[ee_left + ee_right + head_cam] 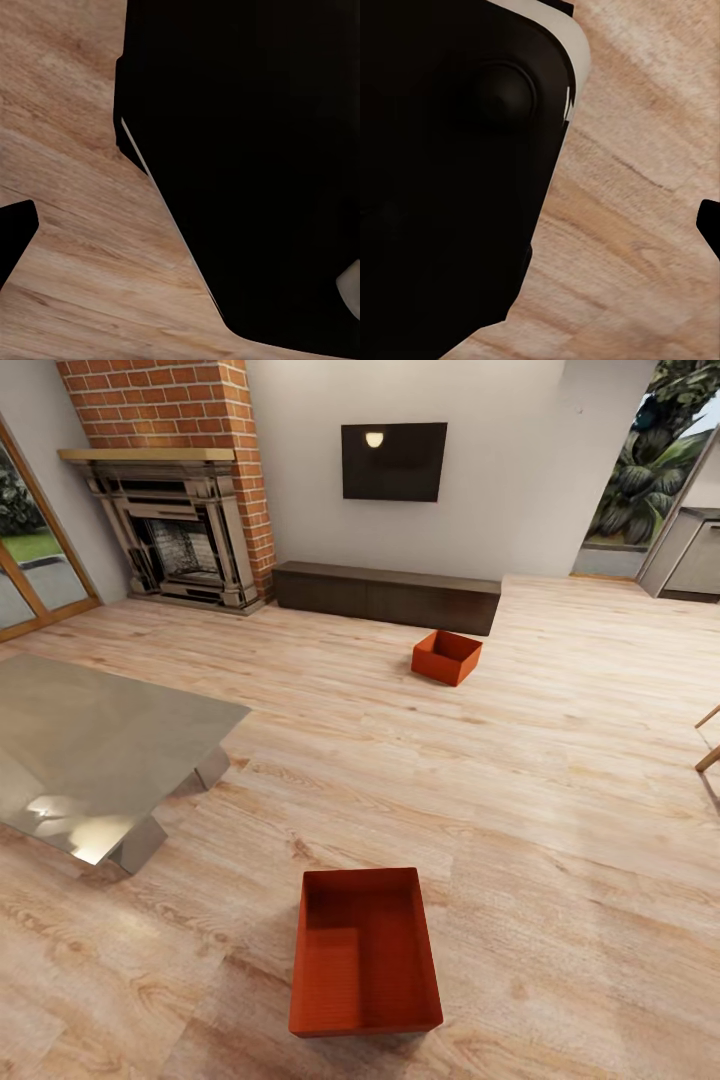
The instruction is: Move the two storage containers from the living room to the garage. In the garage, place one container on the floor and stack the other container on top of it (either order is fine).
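Both wrist views look down past big black robot parts at light wood-plank floor [67,150]. A small black bit pokes in at the edge of each view, but I cannot tell if either pincer is spread or pressed together.

In the head view, the near orange-red plastic box with ribbed walls [364,950] sits on the wood floor close in front of the robot, in the living room. Its long side points away from the robot, toward the far wall. It is open on top and nothing is in it.

The far orange-red plastic box [446,657] sits well apart from the near one, just in front of the long, low dark cabinet [388,596]. It is turned so one corner points at the robot. It looks empty too.

A shiny silver low table [90,750] stands to the left of the near box, with a gap between them. There is lots of bare floor between the two boxes and to the right. A red brick fireplace [170,480] and a black wall TV [394,461] are at the back.
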Controlling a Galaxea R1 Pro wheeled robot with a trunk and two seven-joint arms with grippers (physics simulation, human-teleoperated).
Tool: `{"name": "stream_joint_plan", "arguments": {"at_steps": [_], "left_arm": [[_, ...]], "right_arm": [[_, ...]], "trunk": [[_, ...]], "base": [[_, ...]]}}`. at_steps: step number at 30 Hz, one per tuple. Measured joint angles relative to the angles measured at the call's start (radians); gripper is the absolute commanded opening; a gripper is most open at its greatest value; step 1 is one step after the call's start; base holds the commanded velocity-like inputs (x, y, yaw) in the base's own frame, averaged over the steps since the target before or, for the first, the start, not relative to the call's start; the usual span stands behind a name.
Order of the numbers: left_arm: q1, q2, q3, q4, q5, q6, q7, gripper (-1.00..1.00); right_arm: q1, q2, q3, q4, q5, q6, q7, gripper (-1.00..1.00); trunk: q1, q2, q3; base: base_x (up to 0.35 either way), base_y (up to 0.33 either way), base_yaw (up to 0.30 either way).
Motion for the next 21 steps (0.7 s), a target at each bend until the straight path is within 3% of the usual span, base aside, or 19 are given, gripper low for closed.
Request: {"name": "stream_joint_plan", "arguments": {"at_steps": [21], "left_arm": [[0.000, 0.000, 0.000, 0.000, 0.000, 0.000, 0.000, 1.00]], "right_arm": [[0.000, -0.001, -0.001, 0.000, 0.001, -0.003, 0.001, 1.00]], "trunk": [[0.000, 0.000, 0.000]], "base": [[0.000, 0.000, 0.000]]}}
